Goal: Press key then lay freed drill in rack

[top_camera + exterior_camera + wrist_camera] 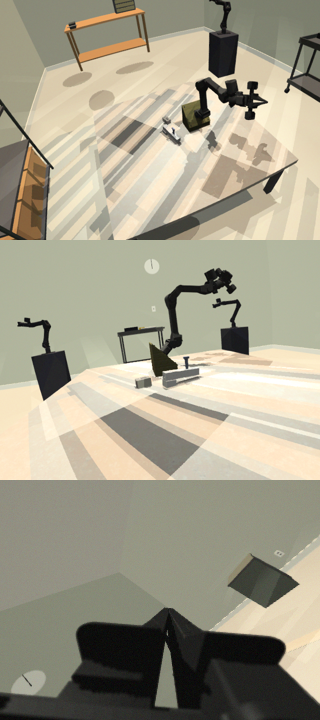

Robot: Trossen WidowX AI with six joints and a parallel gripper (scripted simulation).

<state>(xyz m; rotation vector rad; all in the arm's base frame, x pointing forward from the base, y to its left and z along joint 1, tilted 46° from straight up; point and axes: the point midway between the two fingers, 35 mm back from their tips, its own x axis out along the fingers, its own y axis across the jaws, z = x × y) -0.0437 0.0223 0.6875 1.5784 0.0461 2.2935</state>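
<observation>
A long pale grey block (pixel 176 138) (pixel 171 375) lies on the table near the arm's base. A small dark blue piece with a flat head (pixel 173 130) (pixel 186 362) stands upright at it; I cannot tell whether this is the drill or the key. A small grey block (pixel 166 119) (pixel 143 382) lies apart from the long block's end, and I cannot tell its role. My gripper (pixel 267 102) (pixel 167 612) is shut with nothing between the fingertips. It is high above the table, away from these pieces, and points sideways toward the wall. In the exterior view its fingertips are hidden.
The arm stands on a sloped olive base (pixel 191 121) (pixel 161 363) close beside the long block. The table (pixel 160 196) (pixel 245 446) carries striped shadows. A workbench (pixel 103 21), a cart (pixel 307 82) and pedestals with other arms stand beyond it. A shelf unit is at the left in the top view.
</observation>
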